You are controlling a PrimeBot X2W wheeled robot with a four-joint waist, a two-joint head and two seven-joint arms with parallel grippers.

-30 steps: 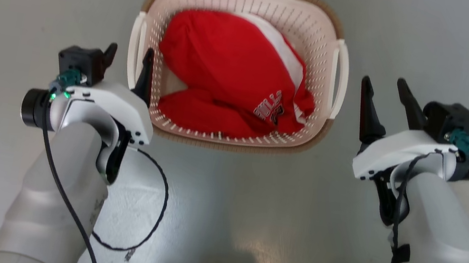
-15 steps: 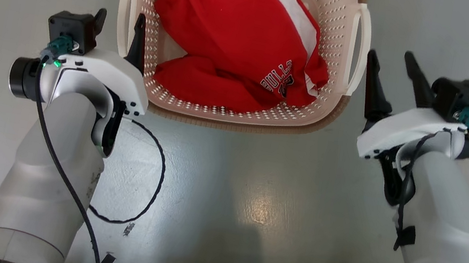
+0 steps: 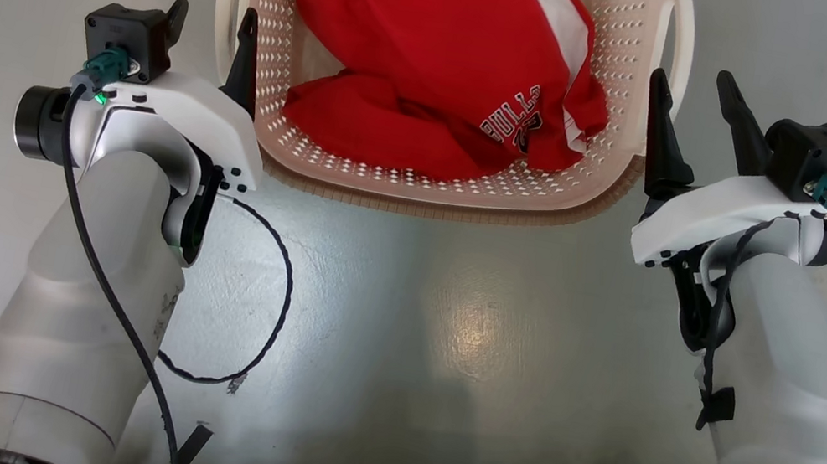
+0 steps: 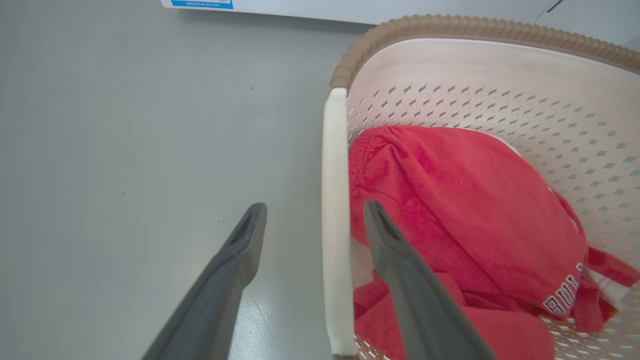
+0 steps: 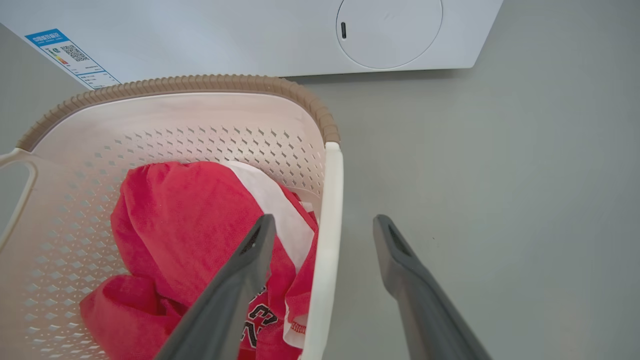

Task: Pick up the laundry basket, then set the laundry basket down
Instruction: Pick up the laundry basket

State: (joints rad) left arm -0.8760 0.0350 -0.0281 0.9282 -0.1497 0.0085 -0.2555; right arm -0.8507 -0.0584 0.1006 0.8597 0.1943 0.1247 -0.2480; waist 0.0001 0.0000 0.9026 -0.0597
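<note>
Laundry basket (image 3: 422, 182) sits on grey floor (image 3: 442, 356), red garment (image 3: 430, 39) inside, washing machine (image 5: 250, 40) beyond. Left claw (image 3: 213, 18) and right claw (image 3: 688, 81) spread wide, each straddling white side handle (image 4: 334, 200), grasping nothing. Risk: one claw closing off-handle, lift goes lopsided, basket tips, garment spills.

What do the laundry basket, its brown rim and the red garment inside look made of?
The laundry basket looks like moulded plastic, cream, smooth with a slight sheen; its walls show regular holes. The brown rim is probably plastic too, matte, ribbed to mimic weaving. The red garment is soft fabric, perhaps knit; it folds and creases, with printed lettering.
</note>
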